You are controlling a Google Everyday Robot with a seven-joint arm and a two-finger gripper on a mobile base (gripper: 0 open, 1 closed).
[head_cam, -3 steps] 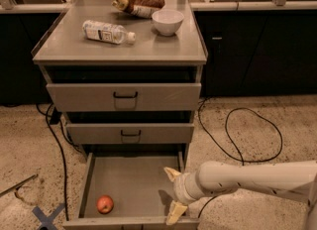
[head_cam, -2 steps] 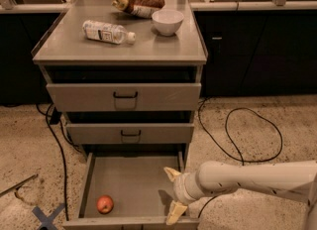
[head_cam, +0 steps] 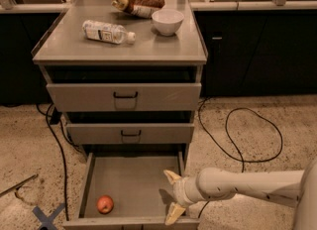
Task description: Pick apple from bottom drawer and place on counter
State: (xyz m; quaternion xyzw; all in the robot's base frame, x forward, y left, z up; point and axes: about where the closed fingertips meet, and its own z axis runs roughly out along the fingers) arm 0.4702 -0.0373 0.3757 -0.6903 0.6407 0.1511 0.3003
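Note:
The apple (head_cam: 104, 204), small and red-orange, lies in the front left corner of the open bottom drawer (head_cam: 131, 179). My gripper (head_cam: 173, 195) hangs over the drawer's front right part, well to the right of the apple. Its two pale fingers (head_cam: 172, 177) are spread apart and empty. The white arm reaches in from the right edge. The counter (head_cam: 148, 45) is the grey top of the cabinet, above the two upper drawers.
On the counter lie a plastic water bottle (head_cam: 106, 31), a white bowl (head_cam: 167, 21) and a snack bag (head_cam: 138, 2). Black cables (head_cam: 237, 140) trail on the floor to the right and left of the cabinet. Blue tape (head_cam: 47, 216) marks the floor at lower left.

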